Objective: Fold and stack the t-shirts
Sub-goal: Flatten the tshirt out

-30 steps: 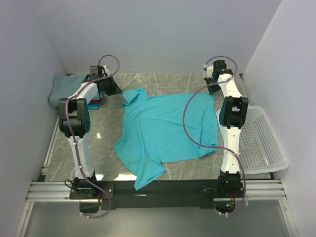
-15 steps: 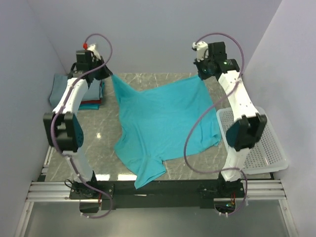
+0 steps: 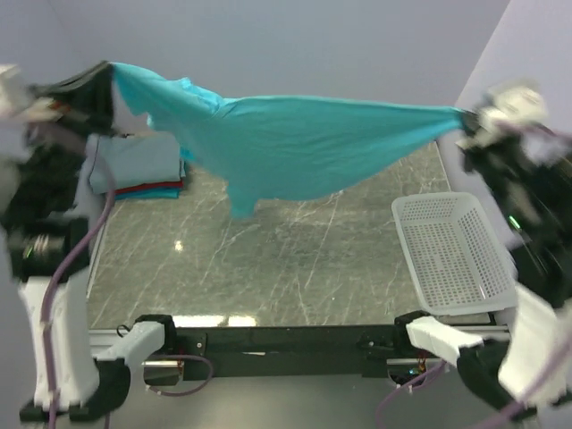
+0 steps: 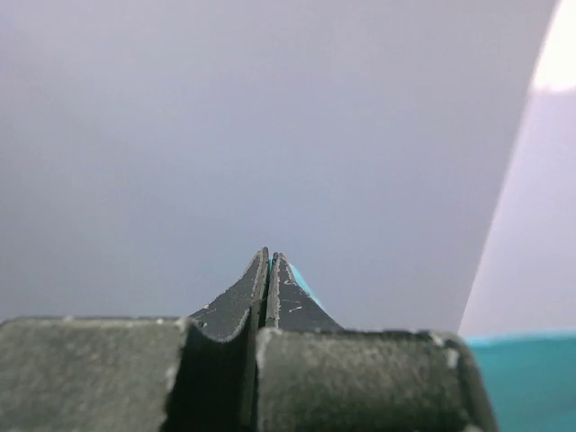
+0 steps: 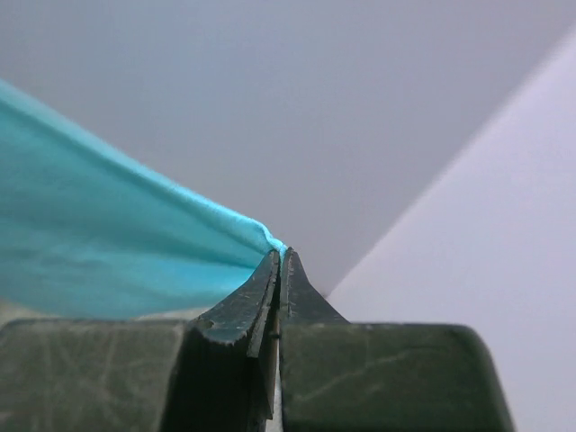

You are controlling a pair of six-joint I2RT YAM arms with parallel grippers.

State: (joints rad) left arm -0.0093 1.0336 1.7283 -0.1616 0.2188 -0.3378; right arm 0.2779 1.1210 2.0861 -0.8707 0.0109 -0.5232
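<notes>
The turquoise t-shirt (image 3: pixel 295 147) hangs stretched in mid-air, above and right of the folded t-shirts (image 3: pixel 143 165). The left end effector (image 4: pixel 268 261) and right end effector (image 5: pixel 279 259) each seem clamped tight on one end, arms blurred.

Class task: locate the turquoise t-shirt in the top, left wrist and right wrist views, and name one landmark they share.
Top external: the turquoise t-shirt hangs stretched in the air across the upper half.
Left wrist: only a sliver beside the shut left fingers and a patch in the bottom right corner.
Right wrist: fills the left side, narrowing to the pinched right fingers.
Shared landmark: the plain grey wall behind.
</notes>
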